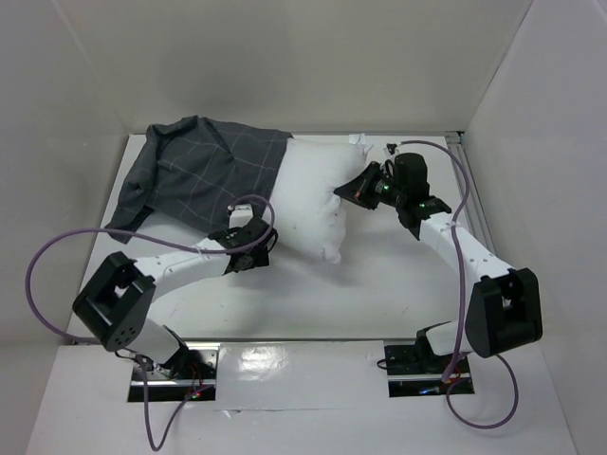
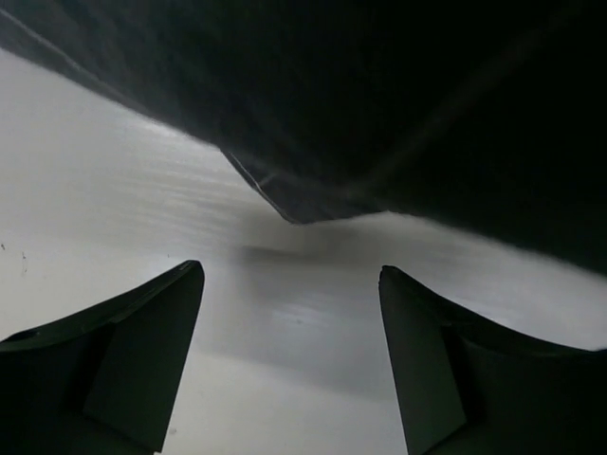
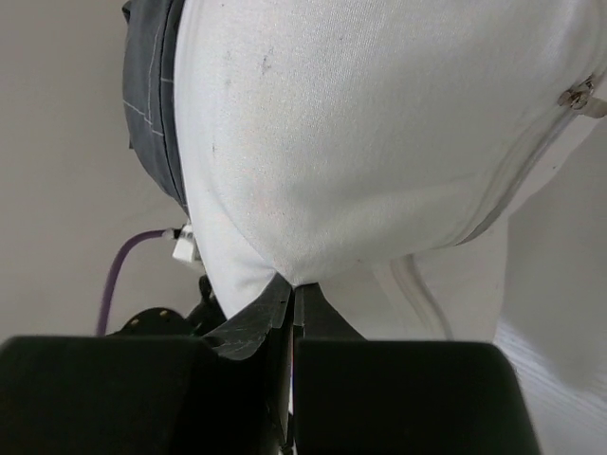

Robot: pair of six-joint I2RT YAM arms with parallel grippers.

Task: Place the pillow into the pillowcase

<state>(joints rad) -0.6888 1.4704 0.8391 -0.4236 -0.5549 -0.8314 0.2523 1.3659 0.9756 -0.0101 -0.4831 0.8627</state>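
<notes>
Both arms work one bundle from above: your right gripper [image 1: 353, 190] pinches the bare end of the pillow [image 1: 318, 194], which juts toward it out of the pillowcase [image 1: 204, 171], and your left gripper [image 1: 258, 248] sits at the case's near hem.

Left wrist: jaws are spread and empty, with dark cloth just ahead. Close too soon and you grab nothing.

Right wrist: jaws are clamped on a thin pillow fold, and a hard push could tug it free.

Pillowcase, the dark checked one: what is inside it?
One end of the white pillow goes into the pillowcase through its open mouth. The dark cloth covers that end, so how far it reaches inside cannot be seen.
</notes>
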